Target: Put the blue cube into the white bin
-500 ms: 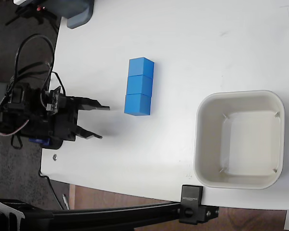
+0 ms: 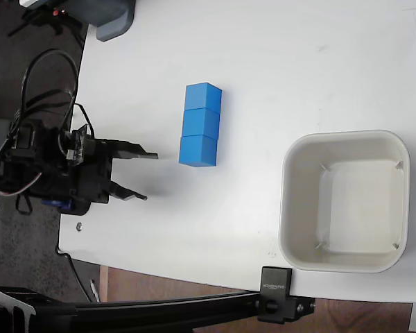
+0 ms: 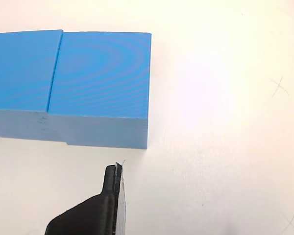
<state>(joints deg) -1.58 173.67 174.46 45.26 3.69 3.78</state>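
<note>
Fixed view: hand (image 2: 147,176) spread open and empty, left of three touching cubes in a row, nearest cube (image 2: 197,150) just ahead, bin (image 2: 345,201) well right, wrist view: only one fingertip (image 3: 113,188) near that cube's corner on the white surface (image 3: 225,147)

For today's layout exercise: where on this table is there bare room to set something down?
Bare table lies above the bin and right of the blue cubes, also between cubes and bin. The bin is empty. Tightest: between the open hand and the cubes.
</note>
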